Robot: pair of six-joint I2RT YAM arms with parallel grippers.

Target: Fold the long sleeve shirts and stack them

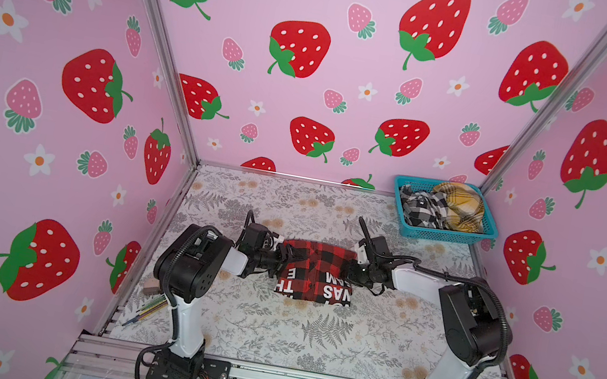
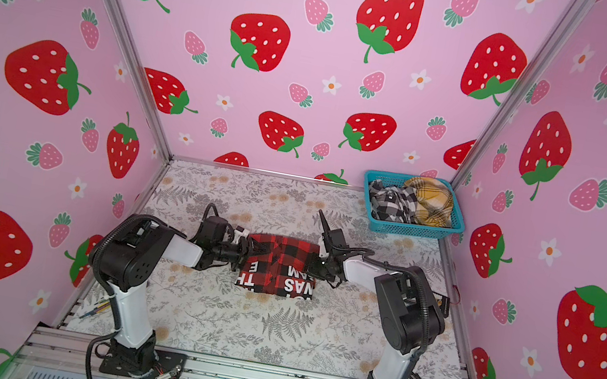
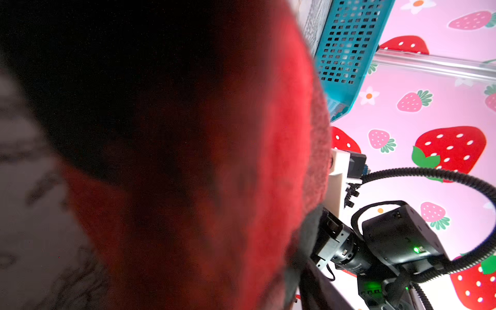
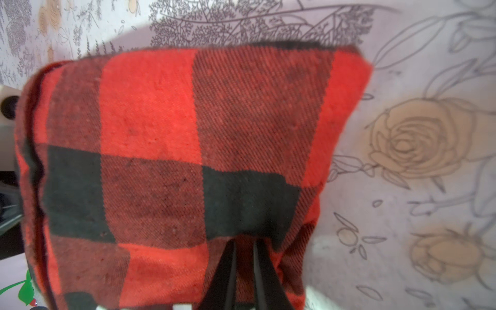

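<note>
Three shirts in view, one out on the table, two binned.

Red-and-black buffalo check shirt point(image 1: 314, 272) point(image 2: 279, 266): mid-table on the floral table cover point(image 1: 268, 332), folded to a compact packet. White block letters on black bands run along its near edge. Arms flank it, one each side.

Right gripper point(image 1: 353, 269) point(image 4: 244, 243): at the shirt's right edge. The right wrist view shows both black fingers point(image 4: 226, 273) drawn close together, only a sliver between them. The check cloth is pinched at their tips and puckered there. Cloth point(image 4: 188, 161) spreads away from the pinch and throws a shadow on the cover point(image 4: 402, 134).

Left gripper point(image 1: 287, 257) point(image 2: 251, 251): at the shirt's left edge, touching or overlapping the cloth in both top views. Left wrist view is blocked by blurred red fabric point(image 3: 241, 161) right against the lens. Cannot tell how far the jaws stand apart, nor whether they have hold of anything.

Teal mesh basket point(image 1: 441, 236) point(image 2: 408, 230) point(image 3: 346, 48): far right corner of the table, well apart from the red shirt. Inside it is the black-and-white plaid shirt point(image 1: 420, 209) point(image 2: 390, 201), crumpled, on the basket's left. The mustard-yellow plaid shirt point(image 1: 459, 207) point(image 2: 430, 200) is bunched beside it on the right, the two touching.
</note>
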